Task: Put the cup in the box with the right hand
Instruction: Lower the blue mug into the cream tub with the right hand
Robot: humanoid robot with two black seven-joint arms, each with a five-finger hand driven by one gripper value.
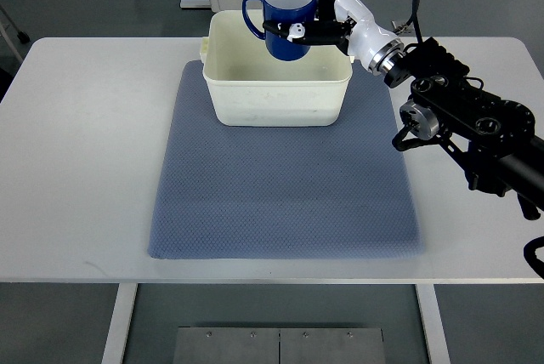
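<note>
Blue cup (pixel 286 15) sits clamped upright in your right hand (pixel 327 15), held over the box (pixel 278 96) at the mat's (pixel 280 194) far end so lowering lands it inside.

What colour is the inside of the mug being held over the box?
White inside the dark blue mug, seen in the top view.

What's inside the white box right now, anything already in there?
The box looks empty: bare pale floor and walls show. The blue cup, gripped by the right hand, hangs above its far side and covers part of the back interior, which I cannot check.
</note>
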